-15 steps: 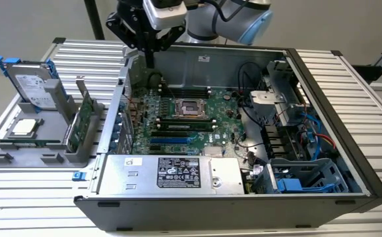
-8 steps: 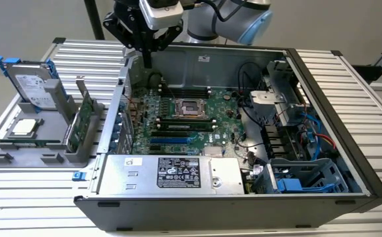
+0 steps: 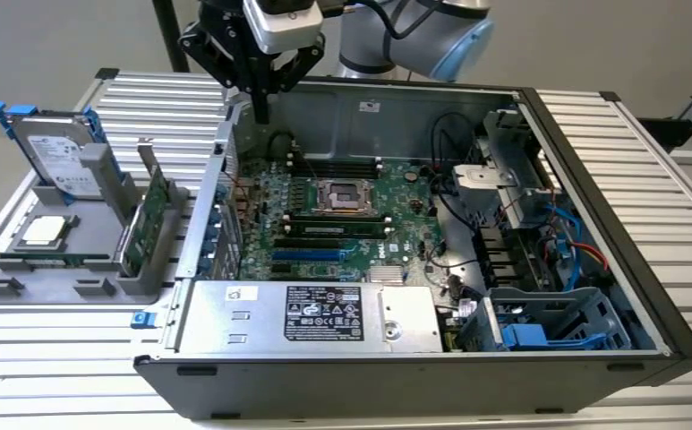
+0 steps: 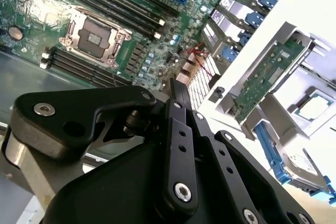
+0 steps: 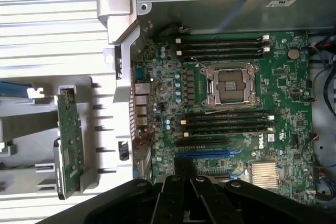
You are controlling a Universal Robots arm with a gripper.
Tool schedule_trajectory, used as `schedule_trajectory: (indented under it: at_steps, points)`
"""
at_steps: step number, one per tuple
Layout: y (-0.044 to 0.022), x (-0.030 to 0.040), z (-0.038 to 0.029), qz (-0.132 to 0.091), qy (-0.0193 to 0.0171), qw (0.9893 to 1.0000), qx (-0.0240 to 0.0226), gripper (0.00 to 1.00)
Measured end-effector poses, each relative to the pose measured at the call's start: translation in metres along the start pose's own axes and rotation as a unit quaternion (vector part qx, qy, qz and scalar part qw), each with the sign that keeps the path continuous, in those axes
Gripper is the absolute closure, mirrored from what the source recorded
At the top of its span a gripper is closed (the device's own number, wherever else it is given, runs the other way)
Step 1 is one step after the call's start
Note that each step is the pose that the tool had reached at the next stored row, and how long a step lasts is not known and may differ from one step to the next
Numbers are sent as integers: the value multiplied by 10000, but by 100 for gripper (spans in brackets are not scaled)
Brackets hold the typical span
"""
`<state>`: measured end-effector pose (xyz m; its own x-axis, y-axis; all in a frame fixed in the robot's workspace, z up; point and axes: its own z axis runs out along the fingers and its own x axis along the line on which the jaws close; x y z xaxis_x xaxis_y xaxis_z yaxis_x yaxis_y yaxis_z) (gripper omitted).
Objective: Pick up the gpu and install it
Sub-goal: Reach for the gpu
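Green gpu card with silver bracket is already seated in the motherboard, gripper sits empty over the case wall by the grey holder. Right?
Not seated. The thin green gpu card stands on edge in the grey plastic holder outside the black computer case, as the exterior view shows. The rest holds: the gripper hangs empty over the case wall beside that holder.
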<state>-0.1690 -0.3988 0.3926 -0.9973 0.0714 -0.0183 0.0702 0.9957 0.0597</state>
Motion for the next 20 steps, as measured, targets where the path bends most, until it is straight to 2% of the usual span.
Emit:
schedule_trajectory:
  at_steps: [20]
  points:
    - [-11, 162, -4, 0, 0, 10000, 0, 100]
